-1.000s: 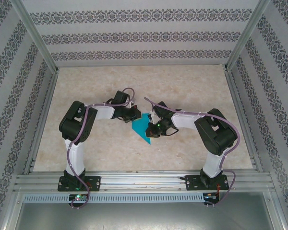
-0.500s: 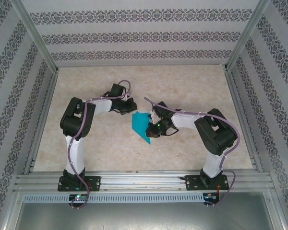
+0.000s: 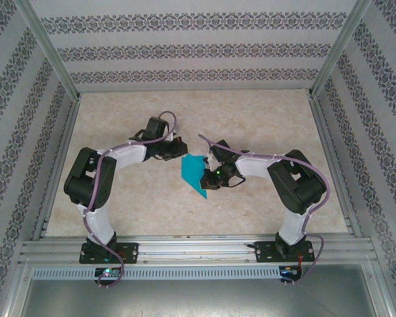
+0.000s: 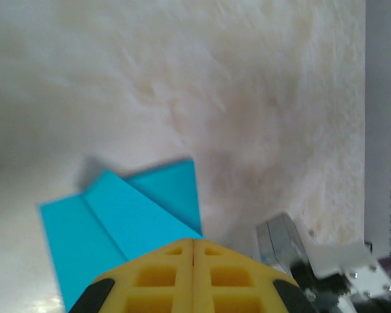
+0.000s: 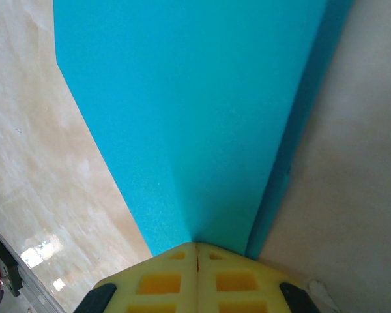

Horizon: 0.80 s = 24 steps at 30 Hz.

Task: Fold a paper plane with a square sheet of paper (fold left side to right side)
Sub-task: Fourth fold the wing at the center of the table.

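Jaws on both arms are pressed fully together, holding nothing. The left gripper (image 3: 179, 150) has just pulled away. A second ago it sat on the far left edge of the teal-blue paper (image 3: 194, 173), close to the right gripper (image 3: 209, 178). Now it hangs just beside the paper's far left corner, and its elbow has swung out towards the left rail. Half a second ago most of that retreat was already made; since then it is mainly the arm behind the gripper that has shifted.

The right gripper has not moved, and neither has the paper. It lies mid-desk (image 3: 264, 119) between the two arms as a creased wedge, broad at the far end and narrowing to a point at the near end. In the right wrist view the closed yellow tips of the right gripper (image 5: 197, 270) rest on the paper (image 5: 182, 117), with a darker second layer showing along its right edge.

From the left wrist, the left gripper (image 4: 193, 267) looks over the paper (image 4: 117, 222), where a folded flap crosses the lower layer. A soft shadow lies beyond the far edge, so that flap may not be lying quite flat. Whether the tips touch the paper cannot be told here.

Judged from this, a pressing stroke on the left has ended while the right arm pins the work. The folds so far seem to hold, but the shape is not yet a narrow dart.
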### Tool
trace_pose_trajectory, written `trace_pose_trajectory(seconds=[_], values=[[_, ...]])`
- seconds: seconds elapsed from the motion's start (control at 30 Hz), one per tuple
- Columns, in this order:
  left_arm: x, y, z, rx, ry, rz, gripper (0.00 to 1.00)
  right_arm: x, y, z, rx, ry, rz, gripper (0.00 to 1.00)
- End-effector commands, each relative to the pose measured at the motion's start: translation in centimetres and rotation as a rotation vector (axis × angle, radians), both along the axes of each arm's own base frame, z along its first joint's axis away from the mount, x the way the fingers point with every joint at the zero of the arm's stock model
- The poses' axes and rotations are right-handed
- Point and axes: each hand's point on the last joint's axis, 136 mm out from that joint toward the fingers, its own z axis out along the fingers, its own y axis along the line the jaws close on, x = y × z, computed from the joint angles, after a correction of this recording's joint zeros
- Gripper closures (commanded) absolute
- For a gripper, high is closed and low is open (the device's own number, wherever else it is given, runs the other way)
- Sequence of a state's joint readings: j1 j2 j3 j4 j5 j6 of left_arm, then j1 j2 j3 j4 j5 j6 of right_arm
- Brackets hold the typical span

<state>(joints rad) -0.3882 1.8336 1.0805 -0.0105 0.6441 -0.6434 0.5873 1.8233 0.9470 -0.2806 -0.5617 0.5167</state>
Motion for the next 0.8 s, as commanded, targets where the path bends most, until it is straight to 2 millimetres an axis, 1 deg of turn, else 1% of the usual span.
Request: trace_pose_trajectory(seconds=[0.0,0.1,0.27,0.4,0.57,0.67,0.77], values=[[-2.6,-2.8,-1.1,-0.043,0.048,-0.070,0.99,-3.7,-4.9,-5.1,-0.272,0.123,-0.012,1.00],[-3.2,-3.7,-2.2,-0.043,0.071,-0.088,0.99,-3.7,-5.0,-5.1,-0.274,0.123,-0.009,1.00],[-3.1,-4.0,-3.6,-0.035,0.094,-0.089,0.99,-3.9,-5.1,-5.2,-0.279,0.126,-0.006,1.00],[-3.1,-3.6,-5.1,0.009,0.122,-0.073,0.99,-3.9,-5.1,-5.2,-0.280,0.127,-0.006,1.00],[-3.5,-2.7,-7.2,0.062,0.166,-0.048,1.00,-3.7,-4.6,-4.6,-0.252,0.123,-0.004,1.00],[-3.8,-1.9,-8.3,0.107,0.187,-0.029,1.00,-3.5,-4.1,-3.9,-0.223,0.115,-0.002,1.00],[-4.1,-1.5,-8.9,0.130,0.205,-0.023,1.00,-2.8,-3.1,-2.7,-0.168,0.096,-0.006,1.00]])
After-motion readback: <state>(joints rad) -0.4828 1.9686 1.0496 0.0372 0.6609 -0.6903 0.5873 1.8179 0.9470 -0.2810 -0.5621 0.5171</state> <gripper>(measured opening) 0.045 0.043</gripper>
